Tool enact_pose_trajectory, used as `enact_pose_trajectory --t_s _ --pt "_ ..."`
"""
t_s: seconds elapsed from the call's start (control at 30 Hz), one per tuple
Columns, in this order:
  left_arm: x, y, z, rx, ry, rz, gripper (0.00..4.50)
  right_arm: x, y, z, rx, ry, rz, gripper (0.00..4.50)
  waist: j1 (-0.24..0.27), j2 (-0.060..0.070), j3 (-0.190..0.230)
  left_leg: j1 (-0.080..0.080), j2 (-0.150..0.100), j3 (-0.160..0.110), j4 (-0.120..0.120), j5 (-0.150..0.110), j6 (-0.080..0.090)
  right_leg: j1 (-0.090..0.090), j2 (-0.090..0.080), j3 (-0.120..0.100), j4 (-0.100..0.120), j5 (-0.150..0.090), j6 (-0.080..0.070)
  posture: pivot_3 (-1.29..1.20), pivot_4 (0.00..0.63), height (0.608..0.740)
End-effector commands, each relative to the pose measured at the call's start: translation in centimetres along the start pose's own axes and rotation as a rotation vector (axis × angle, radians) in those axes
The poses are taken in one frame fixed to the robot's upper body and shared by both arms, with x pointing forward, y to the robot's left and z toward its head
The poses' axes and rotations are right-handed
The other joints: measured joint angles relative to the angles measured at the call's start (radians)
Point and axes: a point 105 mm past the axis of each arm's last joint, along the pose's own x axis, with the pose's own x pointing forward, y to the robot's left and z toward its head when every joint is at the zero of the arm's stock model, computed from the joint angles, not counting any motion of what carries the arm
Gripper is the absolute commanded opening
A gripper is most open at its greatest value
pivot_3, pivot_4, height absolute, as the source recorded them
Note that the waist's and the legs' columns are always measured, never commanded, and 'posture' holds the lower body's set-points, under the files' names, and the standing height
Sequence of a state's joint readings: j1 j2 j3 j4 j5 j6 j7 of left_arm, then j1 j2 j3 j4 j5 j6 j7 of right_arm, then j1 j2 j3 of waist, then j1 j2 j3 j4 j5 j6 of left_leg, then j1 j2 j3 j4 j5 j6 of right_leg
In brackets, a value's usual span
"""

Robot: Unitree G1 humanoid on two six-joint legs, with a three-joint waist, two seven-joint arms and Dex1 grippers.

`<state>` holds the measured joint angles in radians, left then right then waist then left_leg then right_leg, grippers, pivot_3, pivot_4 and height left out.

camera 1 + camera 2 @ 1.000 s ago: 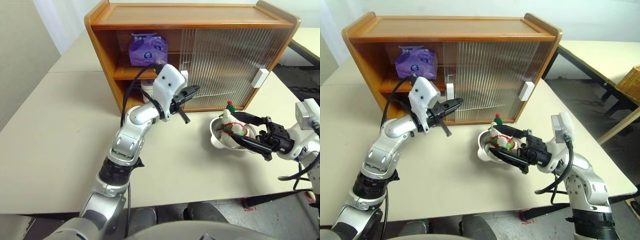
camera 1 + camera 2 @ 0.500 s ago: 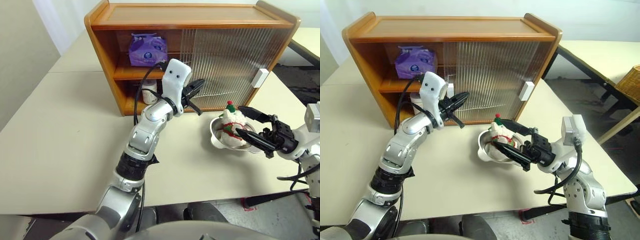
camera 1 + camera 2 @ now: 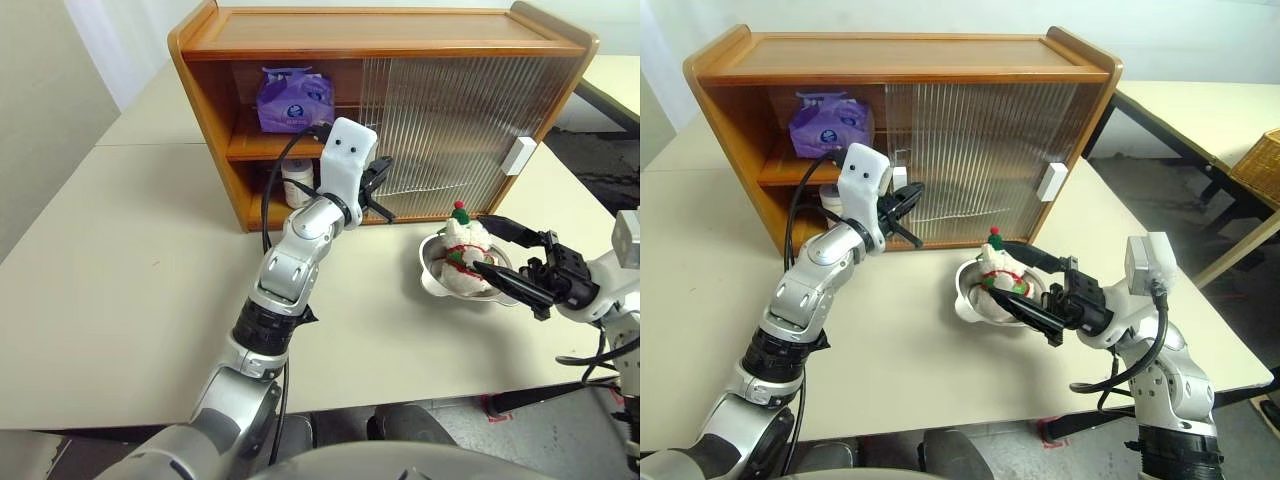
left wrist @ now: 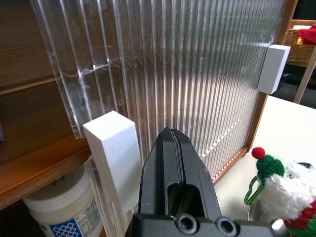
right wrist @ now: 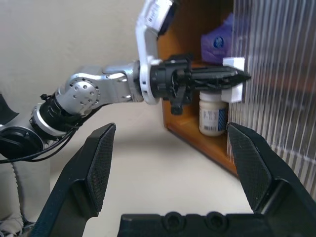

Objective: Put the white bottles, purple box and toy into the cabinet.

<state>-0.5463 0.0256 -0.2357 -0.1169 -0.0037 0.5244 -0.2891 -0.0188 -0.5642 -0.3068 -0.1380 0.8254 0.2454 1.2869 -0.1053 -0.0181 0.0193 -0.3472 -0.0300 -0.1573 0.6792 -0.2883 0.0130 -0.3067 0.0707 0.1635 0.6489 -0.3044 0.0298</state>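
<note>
Nearest, at 4 o'clock, the toy (image 3: pixel 463 250) sits in the silver dish between the spread-open right hand (image 3: pixel 505 255). Farther, the closed left hand (image 3: pixel 378 190) nears the cabinet (image 3: pixel 390 100) door handle (image 4: pixel 112 153). At 12 o'clock, purple box (image 3: pixel 295 97) and one white bottle (image 3: pixel 297 181) are shelved.

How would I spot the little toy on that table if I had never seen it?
Start at the big orange-brown wooden cabinet with ribbed translucent sliding doors. On the table in front of it sits a shallow silver metal dish. The small white plush toy sits in it, marked by its red-topped hat and red-and-green scarf.
</note>
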Motion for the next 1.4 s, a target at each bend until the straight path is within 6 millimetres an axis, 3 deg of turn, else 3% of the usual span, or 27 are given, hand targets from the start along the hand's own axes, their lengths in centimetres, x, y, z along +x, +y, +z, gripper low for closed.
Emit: enact_pose_trajectory --t_s 0.03,0.7,1.23,1.4 --pt "-0.2 0.7 -0.4 0.011 0.018 0.052 0.03 -0.4 -0.2 0.5 -0.014 -0.014 0.005 4.50 0.000 0.000 0.000 0.000 0.000 0.000 0.000 0.000 0.000 0.000 0.000 0.000 0.000 0.000 -0.001 -0.17 0.000 0.740" --pt "-2.0 4.8 -0.9 -0.013 0.009 0.283 0.03 0.0 0.0 0.1 0.000 0.005 0.026 4.50 -0.006 0.000 0.000 0.003 0.001 0.001 0.000 0.004 -0.001 0.001 0.001 0.000 0.000 -0.002 -0.004 -0.16 0.000 0.740" --pt "-4.8 7.7 -1.0 -0.009 0.031 0.406 0.03 -0.1 -0.1 0.2 0.004 0.010 0.035 4.50 -0.006 0.000 0.000 0.003 0.001 0.001 0.000 0.006 0.000 0.001 0.001 0.000 0.000 0.002 -0.008 -0.14 0.000 0.740" --pt "-6.5 9.4 -0.9 0.015 0.038 0.470 0.03 -0.1 -0.2 0.1 0.006 0.014 0.042 4.50 -0.004 0.000 0.000 0.004 0.001 0.001 0.000 0.006 -0.001 0.001 0.001 -0.001 0.001 0.002 -0.008 -0.13 0.001 0.740"
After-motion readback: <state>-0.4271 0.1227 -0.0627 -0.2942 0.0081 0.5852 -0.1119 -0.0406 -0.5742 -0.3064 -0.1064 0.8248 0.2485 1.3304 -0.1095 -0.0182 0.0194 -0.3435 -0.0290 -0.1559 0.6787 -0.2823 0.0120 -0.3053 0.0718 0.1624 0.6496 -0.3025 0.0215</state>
